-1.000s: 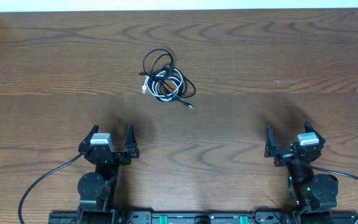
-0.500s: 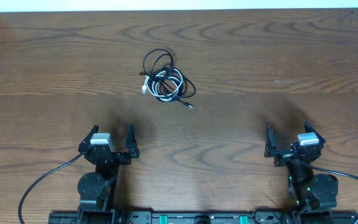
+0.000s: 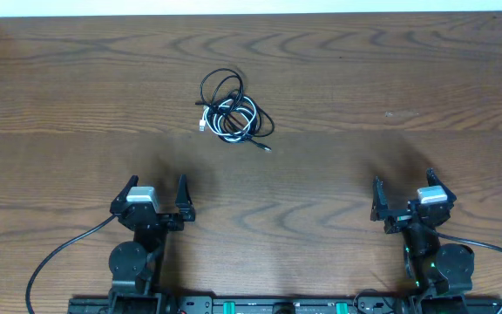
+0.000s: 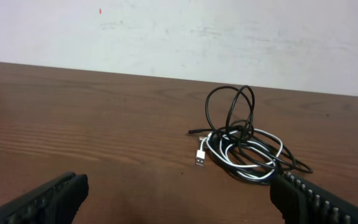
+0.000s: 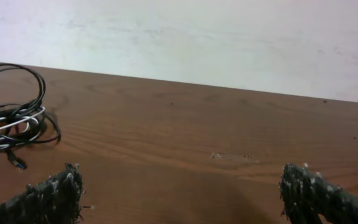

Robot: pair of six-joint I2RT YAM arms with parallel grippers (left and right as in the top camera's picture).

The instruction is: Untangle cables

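Spread and empty, left gripper (image 3: 156, 190) and right gripper (image 3: 403, 190) are facing a limp, light thin black cord (image 4: 207, 112) looping a thin white cord (image 4: 202, 154) at eleven o'clock, its free loop looking the easiest pinch.

We look straight down from the overhead camera onto the wooden table (image 3: 338, 78), far enough off to take in both arms at the lower edge and a strip of pale wall (image 3: 251, 6) along the top; the left wrist camera sits behind the left gripper (image 3: 154, 197), well above the tabletop, facing that wall, its own fingers (image 4: 42, 199) in the bottom corners; the right wrist camera rides likewise behind the right gripper (image 3: 403, 197). All three views share the coil of black and white cords (image 3: 231, 115); it lies right of centre from the left wrist, at the far left edge from the right wrist.
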